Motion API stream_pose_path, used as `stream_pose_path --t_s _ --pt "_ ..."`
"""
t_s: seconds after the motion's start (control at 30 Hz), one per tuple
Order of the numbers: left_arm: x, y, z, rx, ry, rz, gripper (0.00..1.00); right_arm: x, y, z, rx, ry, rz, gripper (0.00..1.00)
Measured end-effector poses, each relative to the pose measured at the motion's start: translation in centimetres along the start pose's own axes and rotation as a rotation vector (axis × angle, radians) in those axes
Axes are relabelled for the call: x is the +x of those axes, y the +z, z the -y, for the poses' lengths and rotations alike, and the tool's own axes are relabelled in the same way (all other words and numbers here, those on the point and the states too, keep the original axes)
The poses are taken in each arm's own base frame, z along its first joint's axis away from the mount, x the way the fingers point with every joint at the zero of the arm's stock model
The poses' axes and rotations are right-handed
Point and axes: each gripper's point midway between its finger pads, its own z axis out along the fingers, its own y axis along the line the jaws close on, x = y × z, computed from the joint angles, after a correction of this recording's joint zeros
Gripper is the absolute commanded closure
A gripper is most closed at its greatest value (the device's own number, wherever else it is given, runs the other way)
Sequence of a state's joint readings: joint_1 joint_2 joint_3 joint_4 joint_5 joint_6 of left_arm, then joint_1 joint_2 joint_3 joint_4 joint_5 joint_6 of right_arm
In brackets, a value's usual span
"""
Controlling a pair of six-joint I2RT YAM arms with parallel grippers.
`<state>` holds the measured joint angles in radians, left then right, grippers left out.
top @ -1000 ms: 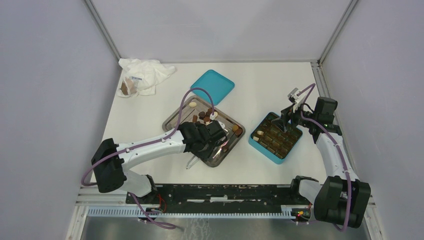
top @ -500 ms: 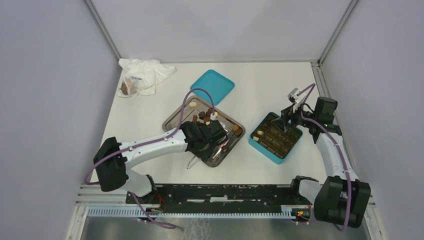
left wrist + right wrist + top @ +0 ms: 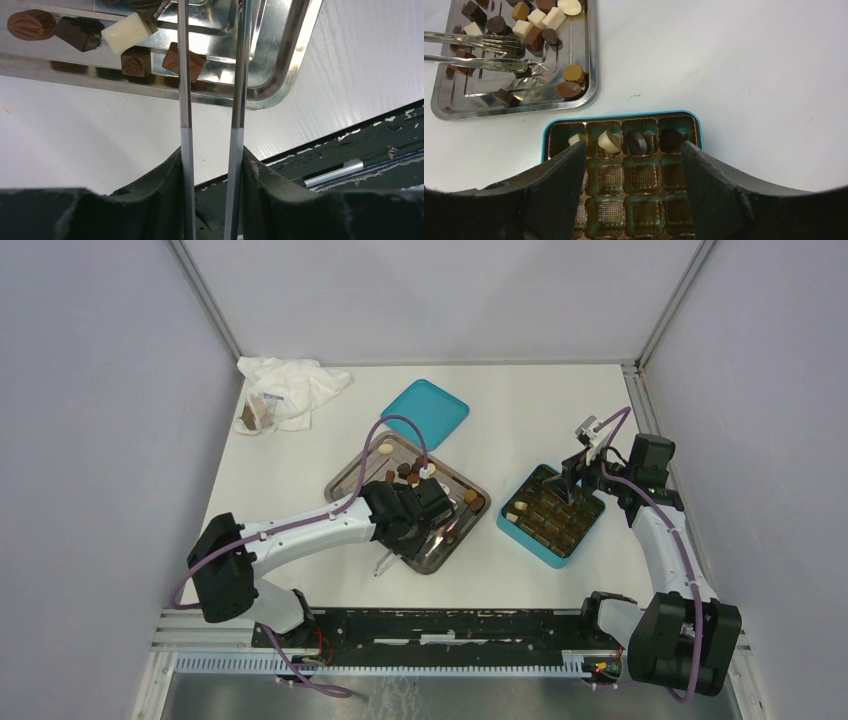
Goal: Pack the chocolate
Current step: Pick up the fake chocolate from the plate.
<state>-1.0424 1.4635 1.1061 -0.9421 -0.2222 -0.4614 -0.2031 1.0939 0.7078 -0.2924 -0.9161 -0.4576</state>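
Note:
Small chocolate pieces (image 3: 405,472), dark, light brown and cream-white, lie in the steel tray (image 3: 345,480). My left gripper (image 3: 420,528) is shut on metal tongs (image 3: 185,100), whose two arms reach over the tray's near corner (image 3: 280,85) beside a brown cube (image 3: 183,58) and a white cube (image 3: 126,32). The tongs' tips (image 3: 519,55) hold nothing that I can see. My right gripper (image 3: 634,150) is open and empty just above the teal box (image 3: 624,116). The box's far row holds two white pieces (image 3: 608,141) and two dark pieces (image 3: 638,142).
The teal lid (image 3: 425,412) lies behind the tray. A white wrinkly bag (image 3: 290,390) sits at the back left corner. The teal box (image 3: 520,535) stands right of the tray. The table's front edge with a black rail (image 3: 360,145) is close to the tray.
My left arm has shifted slightly over the tray with the tongs. The right arm has not moved.

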Motion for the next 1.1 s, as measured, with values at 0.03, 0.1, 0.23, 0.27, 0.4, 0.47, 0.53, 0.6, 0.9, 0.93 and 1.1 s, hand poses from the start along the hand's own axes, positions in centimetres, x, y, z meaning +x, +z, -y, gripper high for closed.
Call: stream_pose_path --t_s 0.03,0.1,0.23,0.27,0.4,0.47,0.53,0.6,0.9,0.93,1.1 --pt "0.00 0.01 0.04 0.002 -0.001 0.000 0.56 0.00 0.00 0.00 0.000 0.000 0.000 0.25" --pt "0.02 0.00 0.14 0.008 -0.001 -0.002 0.53 0.00 0.00 0.00 0.000 0.000 0.000 0.25" --pt "0.08 -0.01 0.26 0.015 -0.001 -0.005 0.52 0.00 0.00 0.00 0.000 0.000 0.000 0.25" --pt "0.08 -0.01 0.25 0.015 -0.001 -0.005 0.51 0.00 0.00 0.00 0.000 0.000 0.000 0.25" --pt "0.08 -0.01 0.25 0.015 -0.001 -0.005 0.54 0.00 0.00 0.00 0.000 0.000 0.000 0.25" --pt "0.08 -0.01 0.26 0.015 -0.001 -0.006 0.55 0.00 0.00 0.00 0.000 0.000 0.000 0.25" --pt "0.08 -0.01 0.26 0.015 -0.001 -0.006 0.56 0.00 0.00 0.00 0.000 0.000 0.000 0.25" --pt "0.09 -0.02 0.28 0.017 -0.001 -0.006 0.58 0.00 0.00 0.00 0.000 0.000 0.000 0.25" --pt "0.11 -0.01 0.31 0.020 -0.002 -0.009 0.91 0.00 0.00 0.00 0.000 0.000 0.000 0.25" --pt "0.11 -0.01 0.31 0.020 -0.002 -0.009 0.93 0.00 0.00 0.00 0.000 0.000 0.000 0.25" --pt "0.10 -0.02 0.30 0.019 -0.002 -0.008 0.98 0.00 0.00 0.00 0.000 0.000 0.000 0.25"
